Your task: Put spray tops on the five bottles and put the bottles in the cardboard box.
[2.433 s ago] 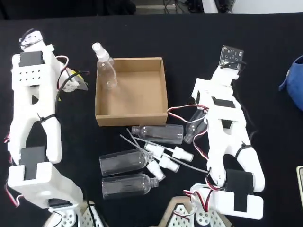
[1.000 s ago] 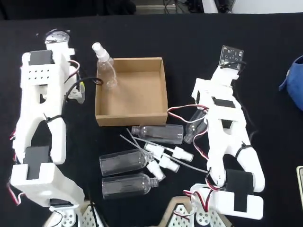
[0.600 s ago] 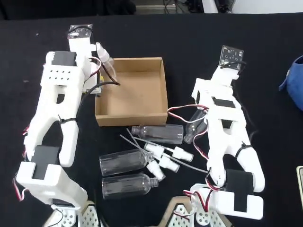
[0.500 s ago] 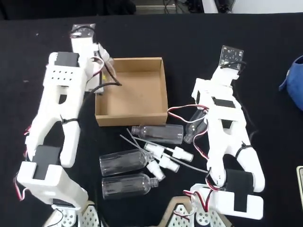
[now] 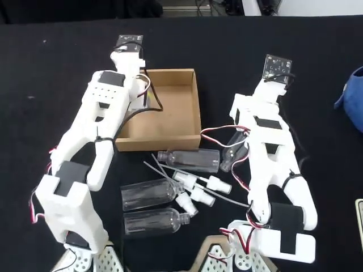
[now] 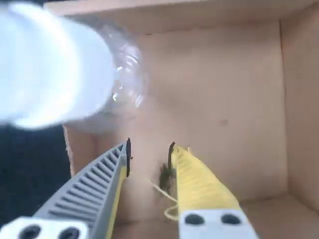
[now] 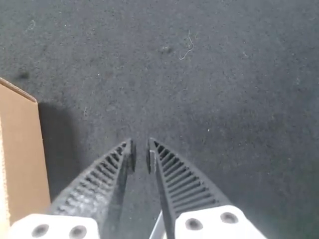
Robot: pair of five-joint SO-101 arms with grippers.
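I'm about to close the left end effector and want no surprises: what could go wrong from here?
1. The left end effector is open over the cardboard box with the capped bottle beside it, not in its grasp; closing now would probably miss or tip it.
2. The loose spray tops lie crossed among the bare bottles; their tubes might snag.

Blur: you get the bottle (image 6: 55, 64) at the box (image 6: 224, 99) corner as a white smear, cut off by the picture's edge | Hidden: left arm (image 5: 105, 107) covers the box's left wall | Hidden: right arm (image 5: 266, 141) overlaps a second bottle (image 5: 228, 160) just right of the box | Cut off: blue thing (image 5: 353, 96) well right of the box, unidentifiable.
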